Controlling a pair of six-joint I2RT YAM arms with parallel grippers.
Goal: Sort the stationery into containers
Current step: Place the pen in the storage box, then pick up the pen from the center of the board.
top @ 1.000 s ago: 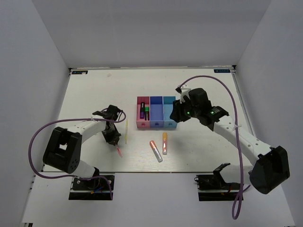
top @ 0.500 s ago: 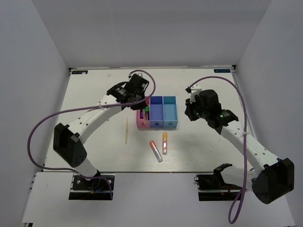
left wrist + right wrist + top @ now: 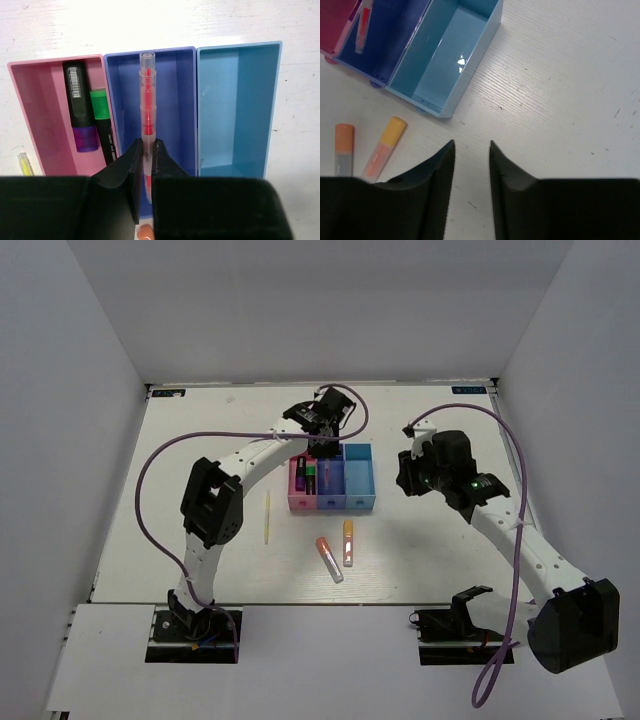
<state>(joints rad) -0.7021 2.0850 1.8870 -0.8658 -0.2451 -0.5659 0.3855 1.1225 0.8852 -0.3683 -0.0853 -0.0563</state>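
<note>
Hanging lengthwise over the dark blue bin [image 3: 175,110], the thin pink pen [image 3: 147,100] is pinched by the left gripper [image 3: 146,150], while the right gripper [image 3: 471,150] is seen spread and empty to the right.

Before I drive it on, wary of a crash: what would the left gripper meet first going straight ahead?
The left gripper, holding the pink pen, would probably meet the floor of the dark blue bin; depth unclear.
</note>
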